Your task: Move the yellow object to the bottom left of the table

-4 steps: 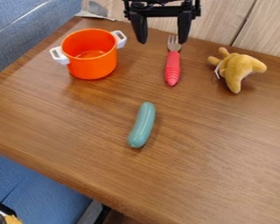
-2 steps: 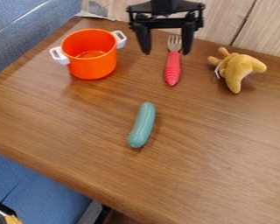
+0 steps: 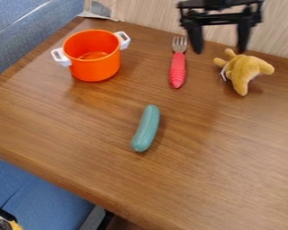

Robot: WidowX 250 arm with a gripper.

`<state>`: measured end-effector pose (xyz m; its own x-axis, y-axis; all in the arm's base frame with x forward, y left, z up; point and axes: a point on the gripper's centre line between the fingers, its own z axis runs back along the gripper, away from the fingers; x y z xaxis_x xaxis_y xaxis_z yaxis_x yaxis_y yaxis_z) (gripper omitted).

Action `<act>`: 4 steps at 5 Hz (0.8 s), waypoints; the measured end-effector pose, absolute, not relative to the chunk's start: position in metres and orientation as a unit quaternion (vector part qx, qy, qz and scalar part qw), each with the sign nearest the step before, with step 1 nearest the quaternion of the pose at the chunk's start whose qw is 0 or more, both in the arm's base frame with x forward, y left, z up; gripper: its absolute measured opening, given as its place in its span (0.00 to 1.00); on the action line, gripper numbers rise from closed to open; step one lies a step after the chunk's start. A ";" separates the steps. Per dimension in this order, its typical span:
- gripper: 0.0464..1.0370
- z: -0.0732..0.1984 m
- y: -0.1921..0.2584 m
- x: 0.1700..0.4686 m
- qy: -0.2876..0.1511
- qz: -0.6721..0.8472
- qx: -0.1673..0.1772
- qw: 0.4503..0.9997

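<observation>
Yellow toy (image 3: 245,71) lies near a pincer (image 3: 219,51) cropped above.

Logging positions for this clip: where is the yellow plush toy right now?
In the camera view, the yellow plush toy lies at the upper right of the table, right of the red-handled fork and near the back edge.

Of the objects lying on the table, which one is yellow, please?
The plush toy at the right, beside the fork; the others are orange, red and teal.
</observation>
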<state>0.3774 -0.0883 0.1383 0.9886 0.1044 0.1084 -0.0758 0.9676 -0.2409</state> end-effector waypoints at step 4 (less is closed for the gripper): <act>0.91 0.096 -0.118 0.397 -0.029 0.022 -0.070 0.997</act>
